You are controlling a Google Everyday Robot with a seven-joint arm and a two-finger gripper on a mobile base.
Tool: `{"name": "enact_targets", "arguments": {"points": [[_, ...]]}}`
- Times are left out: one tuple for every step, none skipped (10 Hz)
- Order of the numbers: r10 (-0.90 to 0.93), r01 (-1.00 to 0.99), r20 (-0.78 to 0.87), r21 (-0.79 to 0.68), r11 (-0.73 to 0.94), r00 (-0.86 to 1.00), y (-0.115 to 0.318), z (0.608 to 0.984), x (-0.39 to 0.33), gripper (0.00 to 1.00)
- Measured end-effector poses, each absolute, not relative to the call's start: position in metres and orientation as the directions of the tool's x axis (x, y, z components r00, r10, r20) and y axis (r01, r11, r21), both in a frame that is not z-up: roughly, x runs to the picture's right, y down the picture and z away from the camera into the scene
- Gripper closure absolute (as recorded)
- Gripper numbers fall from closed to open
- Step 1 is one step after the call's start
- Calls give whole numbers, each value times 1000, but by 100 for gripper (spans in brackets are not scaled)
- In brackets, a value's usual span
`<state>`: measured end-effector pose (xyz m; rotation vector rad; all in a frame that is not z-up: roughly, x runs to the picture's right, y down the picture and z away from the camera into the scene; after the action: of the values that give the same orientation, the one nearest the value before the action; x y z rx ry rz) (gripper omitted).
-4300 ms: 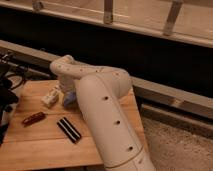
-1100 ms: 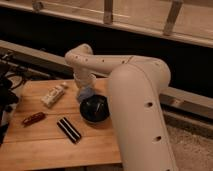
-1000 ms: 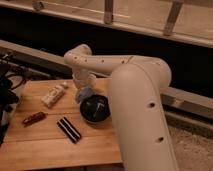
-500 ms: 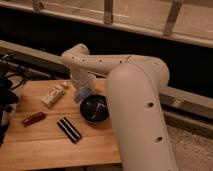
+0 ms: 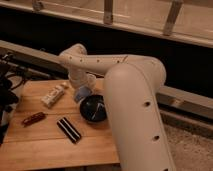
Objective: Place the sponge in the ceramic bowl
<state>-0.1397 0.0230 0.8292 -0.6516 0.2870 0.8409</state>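
The ceramic bowl (image 5: 94,109) is dark and glossy and sits on the wooden table near its middle. A small light-blue part of my gripper hangs just above the bowl's upper-left rim. My gripper (image 5: 82,90) is at the end of the white arm that curves in from the right, and it is open. The wrist hides most of the fingers.
A white packet (image 5: 54,95) lies left of the gripper. A black striped bar (image 5: 69,129) and a reddish-brown item (image 5: 33,118) lie on the wooden table (image 5: 45,147) nearer the front. Dark cables and gear stand at the left edge. My thick white arm covers the table's right side.
The gripper has risen and moved right, to above the bowl's upper-left rim. The bowl and other items have not moved.
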Motion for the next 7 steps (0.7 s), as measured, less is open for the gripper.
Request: {"name": "enact_targets", "arguments": {"points": [[596, -778, -501, -409, 477, 628, 25, 831, -134, 38], [598, -796, -524, -395, 459, 606, 27, 834, -126, 46], [605, -824, -559, -375, 425, 566, 33, 834, -108, 58], [615, -851, -589, -349, 391, 524, 39, 832, -86, 68], [620, -868, -609, -332, 368, 495, 45, 830, -68, 75], [633, -894, -632, -302, 330, 447, 53, 826, -38, 88], [644, -905, -637, -288, 312, 424, 58, 821, -15, 95]]}}
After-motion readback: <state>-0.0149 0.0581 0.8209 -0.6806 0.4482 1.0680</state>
